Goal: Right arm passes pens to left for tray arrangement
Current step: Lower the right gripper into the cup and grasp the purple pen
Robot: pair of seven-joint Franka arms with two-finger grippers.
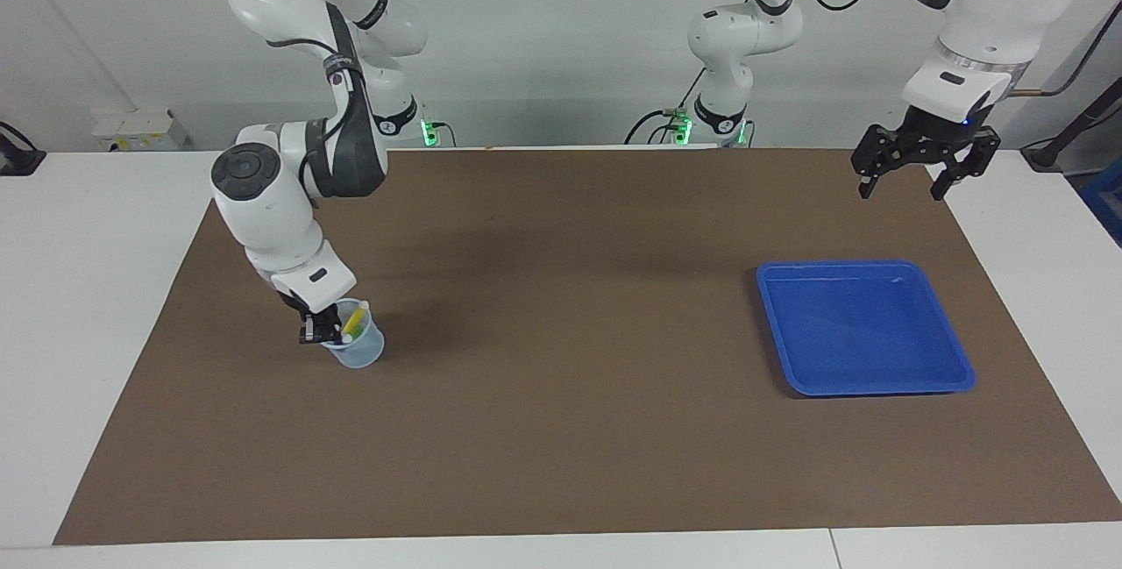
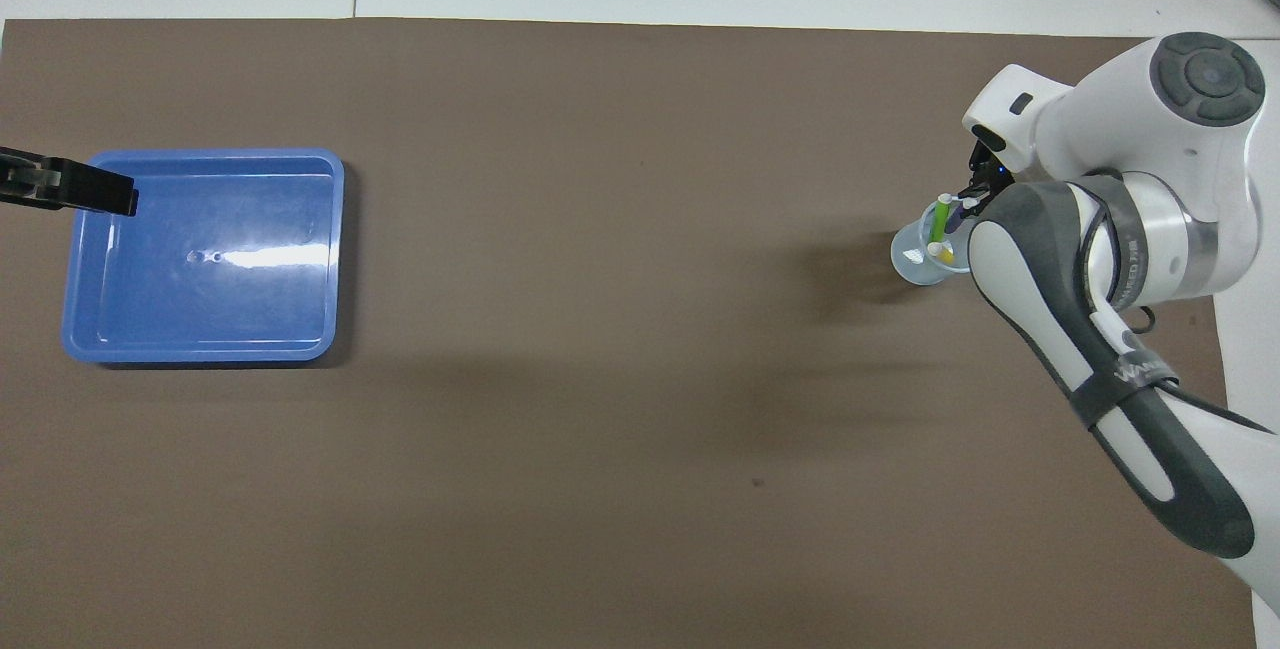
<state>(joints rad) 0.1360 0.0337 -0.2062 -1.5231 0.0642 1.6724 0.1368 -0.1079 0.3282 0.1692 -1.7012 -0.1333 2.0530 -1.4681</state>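
Brown mat on a white surface [image 1: 561, 429], blue tray [image 1: 962, 379] empty at the left arm's end. Right hand [image 1: 321, 334] is at the cup [image 1: 366, 355], by the purple pen [image 2: 955, 219]; whether it's pinched together and which pen it touches, I can't tell. Whichever it is, I'd lift straight up so pens like the green one [image 2: 938, 221] and yellow one [image 1: 355, 319] don't tip out. Left hand [image 1: 901, 195] waits with its fingers apart.

Small at the cup, cut at the edges

The right claw [image 1: 321, 334] sits at the cup [image 1: 358, 348], its fingertips in sight overhead beside its own arm but too small to read; which pen it touches cannot be told. The purple pen [image 2: 955, 219] barely shows. The left claw [image 2: 70, 186] is cut by the overhead picture's edge.
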